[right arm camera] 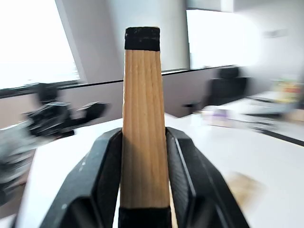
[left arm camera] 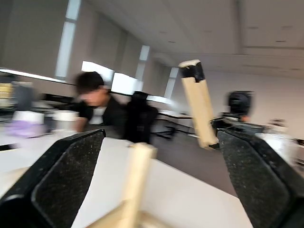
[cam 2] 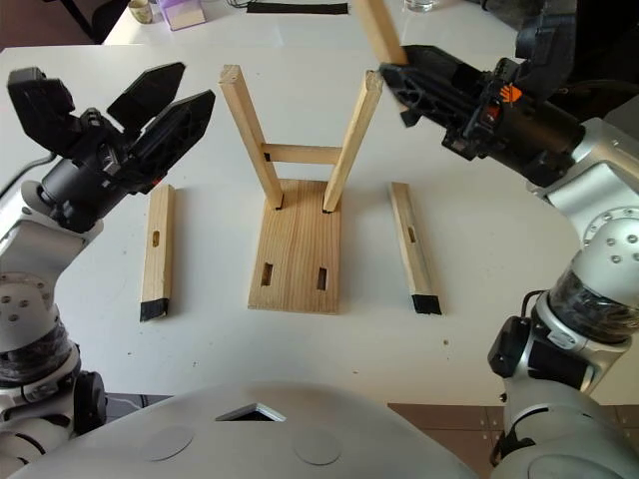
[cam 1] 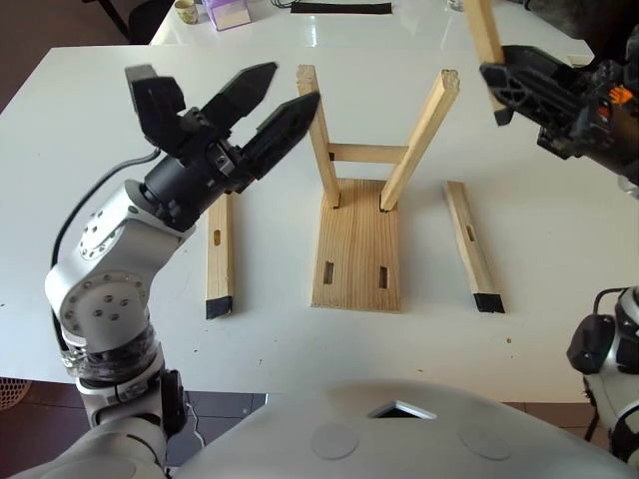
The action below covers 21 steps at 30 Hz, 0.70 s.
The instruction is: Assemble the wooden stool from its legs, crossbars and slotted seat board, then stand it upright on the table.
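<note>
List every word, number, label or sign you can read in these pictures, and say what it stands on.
None can be read.
Seat board and held leg: bare wood, no marks.
Purple box and cup on the farther table: any print is too small to read.
Left tool and right tool: plain black, no label visible.
</note>
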Available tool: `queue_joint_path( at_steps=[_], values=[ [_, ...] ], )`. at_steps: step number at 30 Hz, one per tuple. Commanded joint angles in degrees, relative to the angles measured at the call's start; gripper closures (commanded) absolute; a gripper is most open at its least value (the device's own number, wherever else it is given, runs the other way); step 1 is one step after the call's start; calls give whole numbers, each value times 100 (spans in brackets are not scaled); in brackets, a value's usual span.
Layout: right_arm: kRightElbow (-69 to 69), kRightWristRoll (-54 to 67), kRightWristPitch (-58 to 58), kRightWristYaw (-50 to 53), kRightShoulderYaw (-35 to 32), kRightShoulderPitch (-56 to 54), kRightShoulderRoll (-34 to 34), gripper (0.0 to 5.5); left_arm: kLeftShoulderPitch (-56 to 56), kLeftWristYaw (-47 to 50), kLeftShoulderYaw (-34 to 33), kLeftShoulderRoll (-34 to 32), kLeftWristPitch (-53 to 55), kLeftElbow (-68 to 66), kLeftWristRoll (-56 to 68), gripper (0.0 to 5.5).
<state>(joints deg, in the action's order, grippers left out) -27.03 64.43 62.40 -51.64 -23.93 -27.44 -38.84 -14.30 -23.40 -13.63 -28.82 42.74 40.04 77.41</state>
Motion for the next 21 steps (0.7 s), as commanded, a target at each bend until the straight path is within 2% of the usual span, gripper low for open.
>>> queue_joint_path(
  at_steps=[1,2,6,11,21],
  values=[
    [80,343,105,-399,486,-206,-295,420,-409,-60,389,-281,314,-135,451,48],
    [88,359,81,-450,612,-236,-318,420,-481,-99,469,-320,344,-195,443,26],
    [30,165,-117,-695,1089,-146,-415,420,-621,-417,795,-393,400,-313,291,23],
    [76,64,-302,-760,1341,-124,-427,420,-736,-708,974,-464,418,-429,174,23],
    [280,-254,-576,-1001,1752,-209,-549,420,-533,-1282,871,-495,254,-295,314,167]
  ],
)
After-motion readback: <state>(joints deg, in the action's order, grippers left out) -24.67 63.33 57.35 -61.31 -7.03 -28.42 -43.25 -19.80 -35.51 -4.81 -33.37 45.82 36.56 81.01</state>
